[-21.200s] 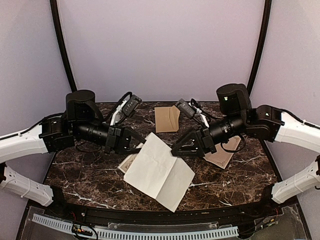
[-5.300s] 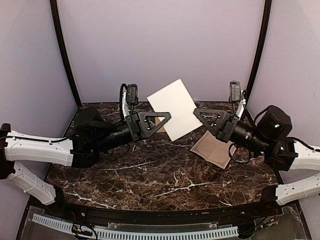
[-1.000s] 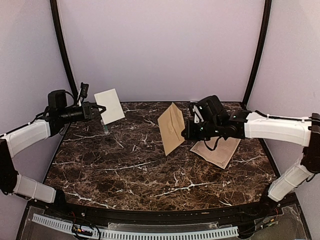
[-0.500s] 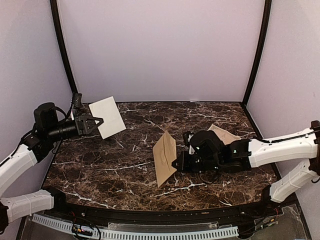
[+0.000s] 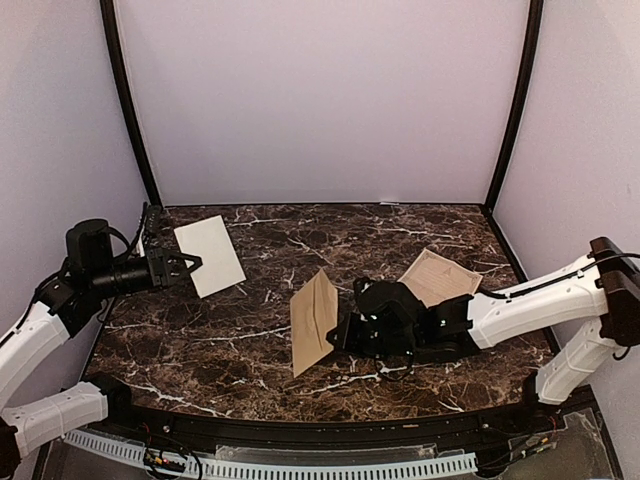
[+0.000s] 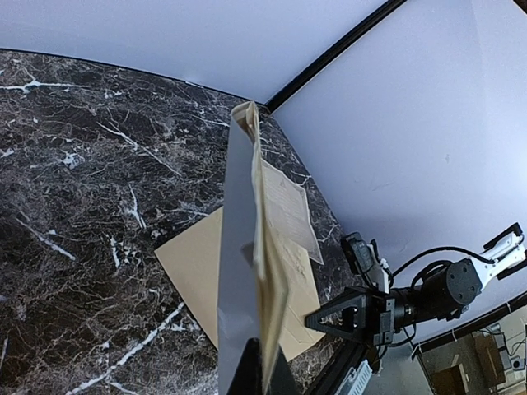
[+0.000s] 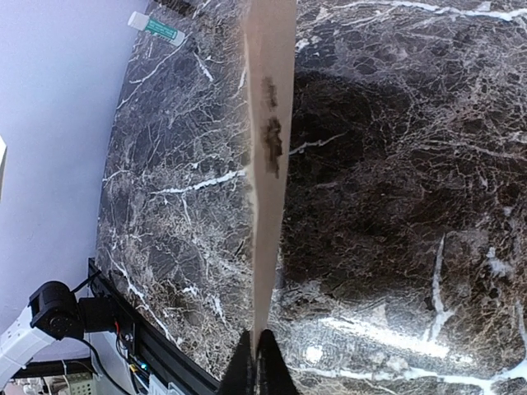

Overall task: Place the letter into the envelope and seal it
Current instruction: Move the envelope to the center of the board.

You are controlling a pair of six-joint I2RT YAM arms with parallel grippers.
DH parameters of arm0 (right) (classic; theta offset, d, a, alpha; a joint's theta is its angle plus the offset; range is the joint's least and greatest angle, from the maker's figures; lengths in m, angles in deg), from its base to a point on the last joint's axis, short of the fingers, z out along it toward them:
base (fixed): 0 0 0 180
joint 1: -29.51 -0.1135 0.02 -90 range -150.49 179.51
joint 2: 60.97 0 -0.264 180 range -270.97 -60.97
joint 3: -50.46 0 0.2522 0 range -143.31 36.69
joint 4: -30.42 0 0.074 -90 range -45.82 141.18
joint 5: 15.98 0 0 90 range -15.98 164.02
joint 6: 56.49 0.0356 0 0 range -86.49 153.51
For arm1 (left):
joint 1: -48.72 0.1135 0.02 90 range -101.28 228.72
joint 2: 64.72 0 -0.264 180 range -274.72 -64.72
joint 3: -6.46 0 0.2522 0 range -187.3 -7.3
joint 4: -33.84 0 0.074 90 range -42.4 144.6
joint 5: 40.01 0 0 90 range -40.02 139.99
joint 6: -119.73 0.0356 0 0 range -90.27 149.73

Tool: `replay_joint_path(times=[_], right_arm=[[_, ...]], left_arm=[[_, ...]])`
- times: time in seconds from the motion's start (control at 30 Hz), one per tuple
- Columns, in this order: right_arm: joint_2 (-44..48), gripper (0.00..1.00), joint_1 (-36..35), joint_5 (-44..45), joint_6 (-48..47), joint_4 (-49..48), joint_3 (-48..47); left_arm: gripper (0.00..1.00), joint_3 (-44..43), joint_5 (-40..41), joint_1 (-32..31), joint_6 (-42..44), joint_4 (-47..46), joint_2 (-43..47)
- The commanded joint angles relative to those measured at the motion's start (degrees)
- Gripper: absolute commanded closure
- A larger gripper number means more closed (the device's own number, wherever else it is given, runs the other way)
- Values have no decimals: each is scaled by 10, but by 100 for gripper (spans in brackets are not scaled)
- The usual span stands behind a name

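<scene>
The letter [image 5: 212, 256], folded with its plain pale back showing, hangs above the table's far left, and my left gripper [image 5: 190, 264] is shut on its left edge. The left wrist view shows the letter [image 6: 247, 247] edge-on, rising from the shut left gripper [image 6: 263, 370]. The kraft-brown envelope [image 5: 312, 322] stands on edge, tilted, over the table's near middle. My right gripper [image 5: 338, 335] is shut on its right edge. In the right wrist view the envelope [image 7: 268, 181] is a thin strip with a dark emblem, pinched by the right gripper [image 7: 259, 362].
A beige sheet with printed border lines [image 5: 440, 276] lies flat on the marble table [image 5: 250, 340] at the right, behind the right arm. A small white-and-green tube [image 7: 156, 26] lies near the far left edge. Purple walls close in the back and sides.
The right arm has carried the envelope from the back middle toward the front and left, up off the table. The left gripper has brought the letter out to the far left and lower.
</scene>
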Motion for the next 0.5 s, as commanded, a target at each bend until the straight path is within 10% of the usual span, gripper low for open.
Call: replay_joint_path(times=[0.0, 0.23, 0.47], right_arm=[[-1, 88, -5, 25, 20, -5, 7], [29, 42, -6, 54, 12, 33, 13], [130, 17, -8, 141, -22, 141, 14]], left_arm=[[100, 12, 3, -2, 0, 17, 7], [100, 3, 2, -3, 4, 23, 6], [100, 8, -40, -18, -17, -12, 3]])
